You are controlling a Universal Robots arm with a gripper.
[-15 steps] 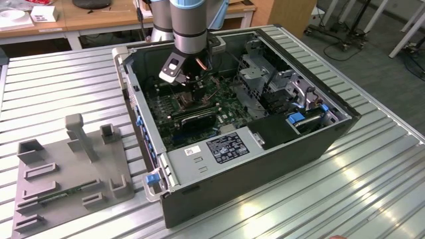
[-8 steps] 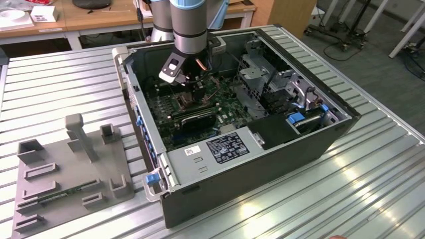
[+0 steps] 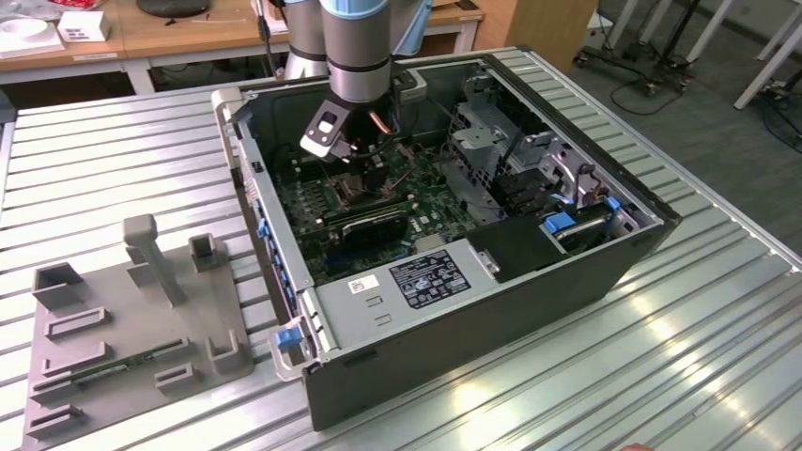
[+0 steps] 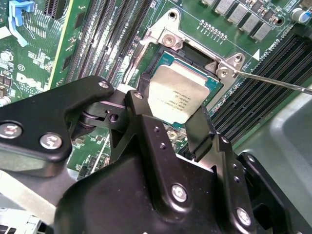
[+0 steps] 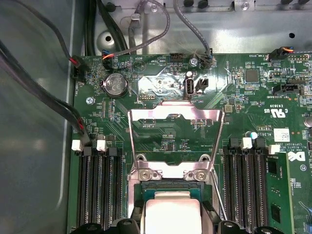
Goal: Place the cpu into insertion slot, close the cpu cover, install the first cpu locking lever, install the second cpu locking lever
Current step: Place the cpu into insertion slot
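Observation:
The cpu point(image 4: 176, 95), a small square chip with a silvery-tan top, lies level in the insertion slot point(image 4: 157, 62) on the green motherboard; it is also seen in the first wrist view point(image 5: 170, 214). My gripper point(image 4: 168, 114) straddles it, with black fingers point(image 4: 199, 130) beside two opposite edges, but it is not shut on the chip. The cpu cover point(image 5: 175, 113), a thin silvery frame with a cut-out centre, stands swung back behind the slot. A thin wire locking lever point(image 4: 273, 80) juts out beside the socket. In the exterior view the gripper point(image 3: 363, 174) reaches down into the open computer case point(image 3: 527, 282).
Long black memory slots point(image 5: 100, 190) flank the socket on both sides. Cables point(image 5: 44, 92) run along the case wall, and a grey drive cage point(image 3: 483, 141) stands nearby. A grey fixture tray point(image 3: 126, 319) lies on the slatted metal table point(image 3: 701, 357) at the exterior view's left.

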